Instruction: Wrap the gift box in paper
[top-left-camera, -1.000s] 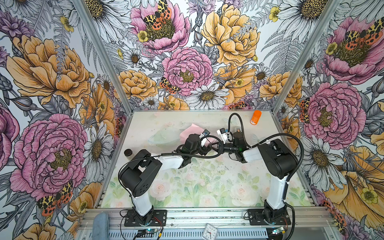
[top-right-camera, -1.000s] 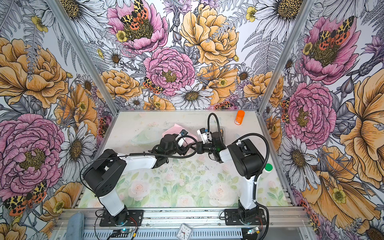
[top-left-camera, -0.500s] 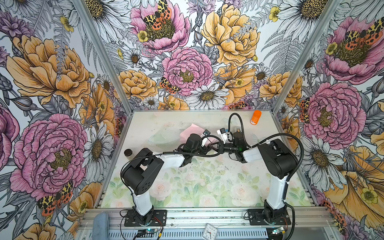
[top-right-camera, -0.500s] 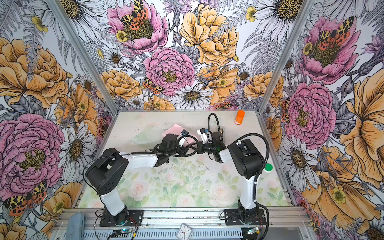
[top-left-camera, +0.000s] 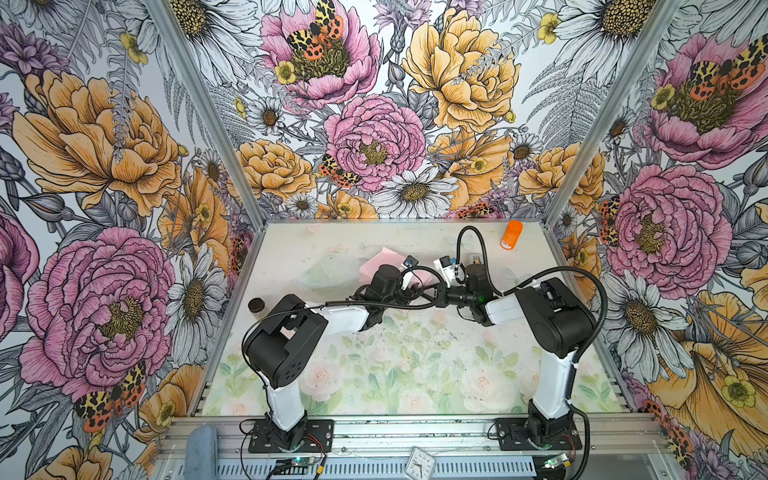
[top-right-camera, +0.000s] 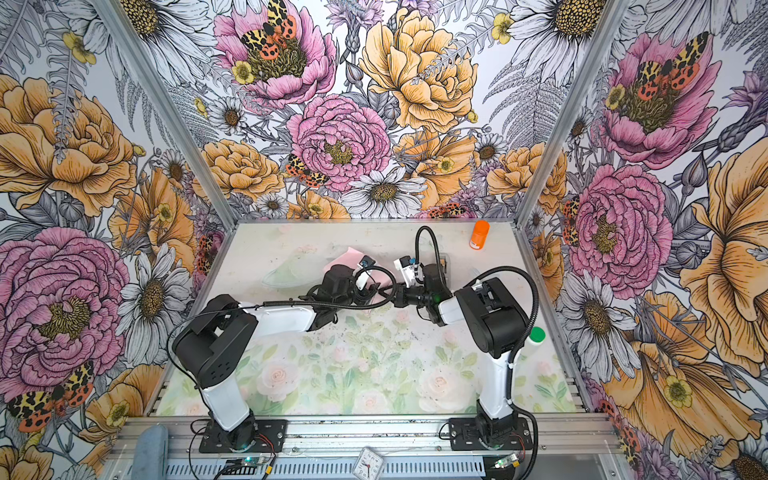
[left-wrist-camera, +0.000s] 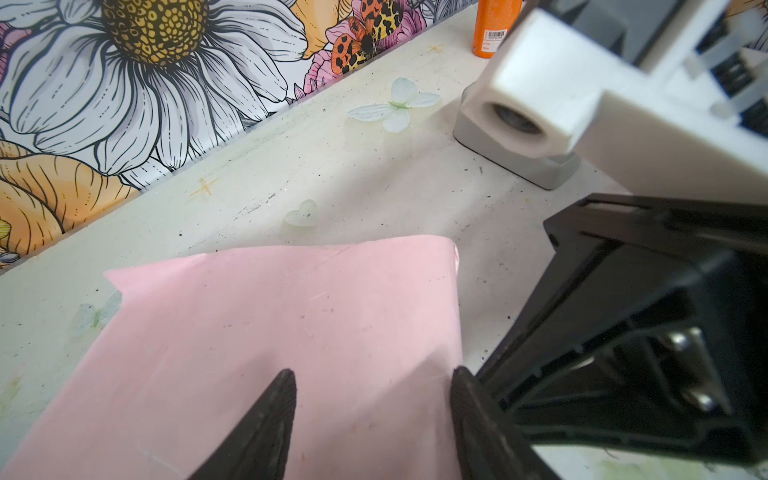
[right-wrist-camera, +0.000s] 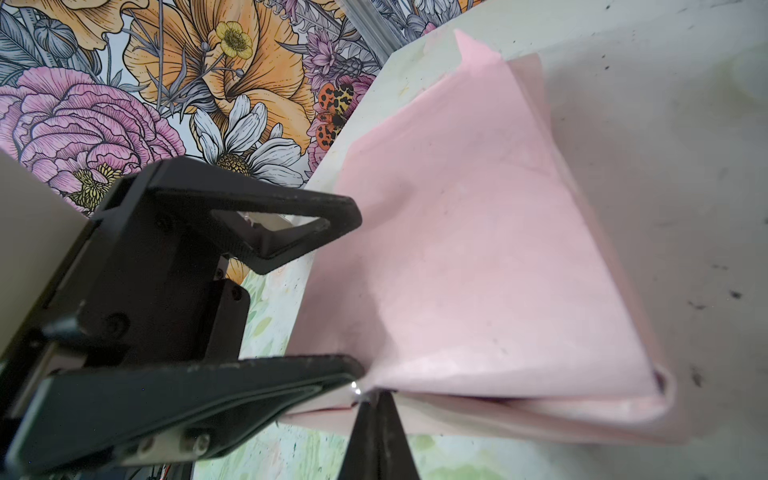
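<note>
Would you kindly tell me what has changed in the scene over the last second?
The left gripper seems to have crept slightly toward the back wall, its fingers apart over the paper. Nothing was visibly taken or released. The right gripper, the paper and the orange bottle look unmoved.

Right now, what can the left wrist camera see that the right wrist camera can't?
Only the left wrist view shows the orange plastic bottle by the wall, a small grey dispenser, and the white camera block on the other arm. Only the right wrist view shows the stacked folded layers of the pale pink paper, and the tip of the right gripper, shut and pinching the paper's edge. Both show the paper, the left gripper open above it, the pale table and the flowered wall.
</note>
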